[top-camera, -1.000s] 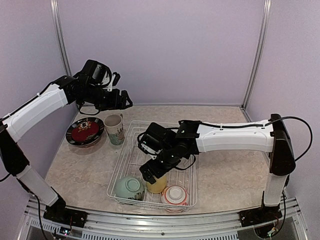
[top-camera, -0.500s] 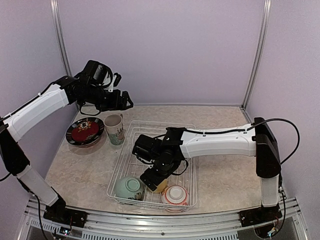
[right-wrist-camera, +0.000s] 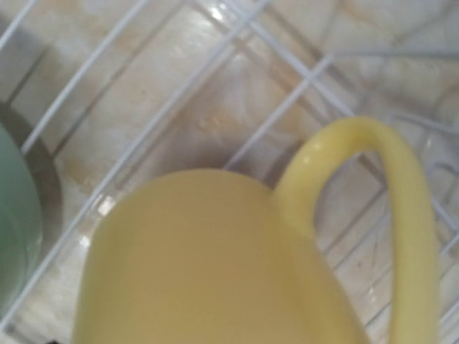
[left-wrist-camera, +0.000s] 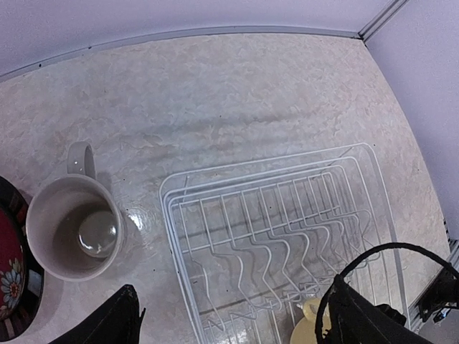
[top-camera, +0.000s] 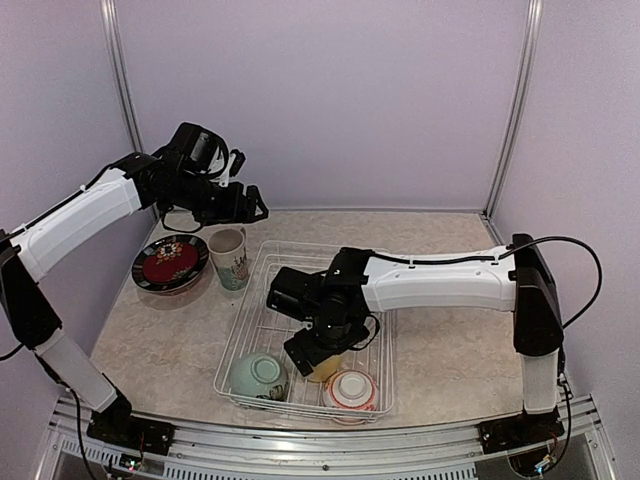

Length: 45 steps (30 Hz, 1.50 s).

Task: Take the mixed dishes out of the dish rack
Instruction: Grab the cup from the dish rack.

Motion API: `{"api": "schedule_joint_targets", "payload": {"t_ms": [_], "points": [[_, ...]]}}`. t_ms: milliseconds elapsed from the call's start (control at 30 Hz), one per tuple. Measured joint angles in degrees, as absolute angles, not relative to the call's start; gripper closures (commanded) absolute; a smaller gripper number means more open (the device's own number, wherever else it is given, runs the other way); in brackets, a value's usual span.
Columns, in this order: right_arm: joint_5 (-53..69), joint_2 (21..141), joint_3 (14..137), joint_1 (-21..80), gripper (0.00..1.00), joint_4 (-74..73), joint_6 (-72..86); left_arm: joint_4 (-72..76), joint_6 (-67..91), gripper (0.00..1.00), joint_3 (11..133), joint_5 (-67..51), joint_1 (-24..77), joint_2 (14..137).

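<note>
The yellow cup [right-wrist-camera: 215, 265] is sitting on the wires at the near end of the dish rack [top-camera: 258, 290], directly beneath my right gripper [top-camera: 310, 352]. It is so close that it is filling the wrist view, with its handle arching off to one side. I am holding that hand low over the cup because, as I judge it, this is the piece I am going for now. My fingers are not showing in the wrist view, and from above the hand is only a dark block over the cup. So I cannot tell whether the jaws are standing wide around it or closing on it.

Just to the left of that hand the pale-green bowl [top-camera: 258, 375] is lying, apparently mouth down. Just to the hand's near right the red-and-white bowl [top-camera: 350, 390] is lying the same way. They are crowding the cup on two sides, which I take as the reason for coming at it from above.

My left gripper [left-wrist-camera: 233, 287] is hanging high, well off to the far left of the right hand, with its fingers spread wide and nothing between them. Below it the white patterned mug [left-wrist-camera: 72, 226] is standing upright on the table [top-camera: 450, 350], outside the rack and just beside the red floral plate [top-camera: 170, 263]. I judge that unloaded pieces are gathering there, and that the left hand is waiting clear of the right arm.
</note>
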<state>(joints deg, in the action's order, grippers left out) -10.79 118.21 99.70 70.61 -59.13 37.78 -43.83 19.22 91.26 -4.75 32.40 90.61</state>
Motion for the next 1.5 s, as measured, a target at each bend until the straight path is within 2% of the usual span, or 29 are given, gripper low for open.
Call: {"api": "schedule_joint_targets", "payload": {"t_ms": [233, 567, 1000, 1333, 1500], "points": [[-10.6, 118.2, 99.7, 70.2, 0.00, -58.4, 45.5, -44.3, 19.2, 0.14, 91.3, -5.3, 33.3, 90.8], [-14.5, 118.1, 103.5, 69.0, 0.00, -58.9, 44.7, -44.7, 18.8, 0.14, 91.3, -4.0, 34.2, 90.8], [-8.4, 112.6, 94.2, 68.6, 0.01, -53.6, 54.9, -45.5, 18.8, 0.14, 91.4, -4.1, 34.2, 91.8], [-5.6, 112.6, 91.0, 67.3, 0.13, -46.2, 61.8, -45.6, 18.8, 0.14, 91.4, -3.8, 35.1, 91.8], [-5.6, 112.6, 90.9, 66.9, 0.13, -45.5, 63.1, -45.6, 18.7, 0.14, 91.4, -3.6, 35.1, 91.8]]}}
